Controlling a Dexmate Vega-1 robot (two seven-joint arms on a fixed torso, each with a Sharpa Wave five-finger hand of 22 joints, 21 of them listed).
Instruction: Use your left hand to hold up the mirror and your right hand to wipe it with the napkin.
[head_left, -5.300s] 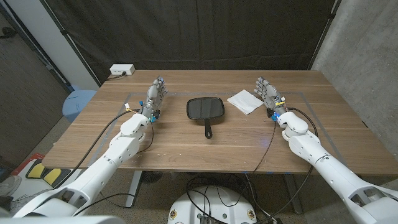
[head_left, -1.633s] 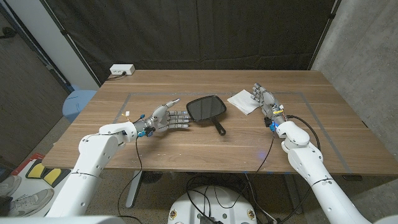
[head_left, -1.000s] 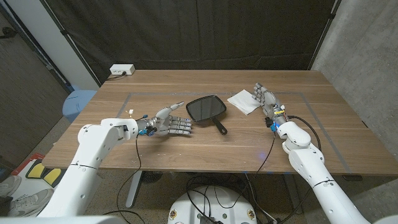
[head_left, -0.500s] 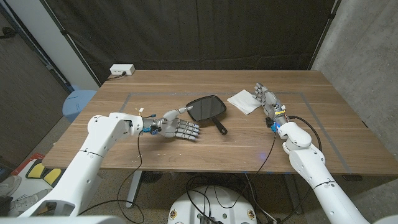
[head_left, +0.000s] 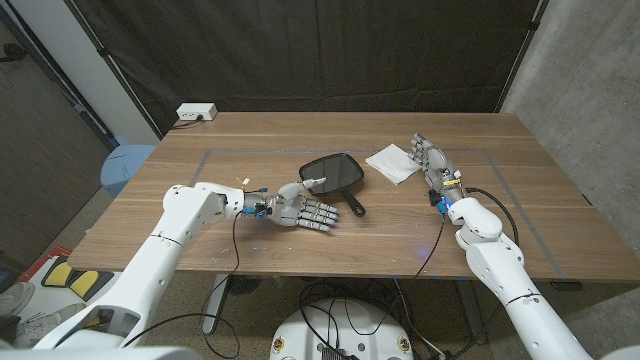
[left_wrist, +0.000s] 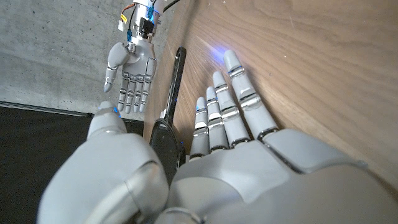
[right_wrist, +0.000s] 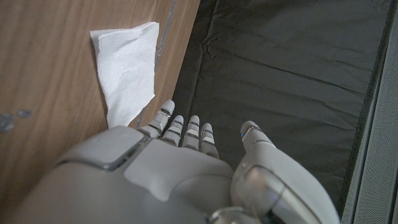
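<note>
On the bench (head_left: 520, 215) the mirror (head_left: 334, 174) lies flat near the middle, not yet raised. The left hand (head_left: 306, 207) reaches beside its handle with fingers spread, apparently touching nothing. The right hand (head_left: 432, 160), open and empty, waits just beside the unused napkin (head_left: 391, 162).

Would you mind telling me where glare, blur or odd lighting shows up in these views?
Head view: even light, sharp; the mirror reflects only dark. Left wrist view: a bluish glare spot on the table just beyond the left hand, whose close palm looks soft. Right wrist view: the napkin is bright white, nearly washed out.
</note>
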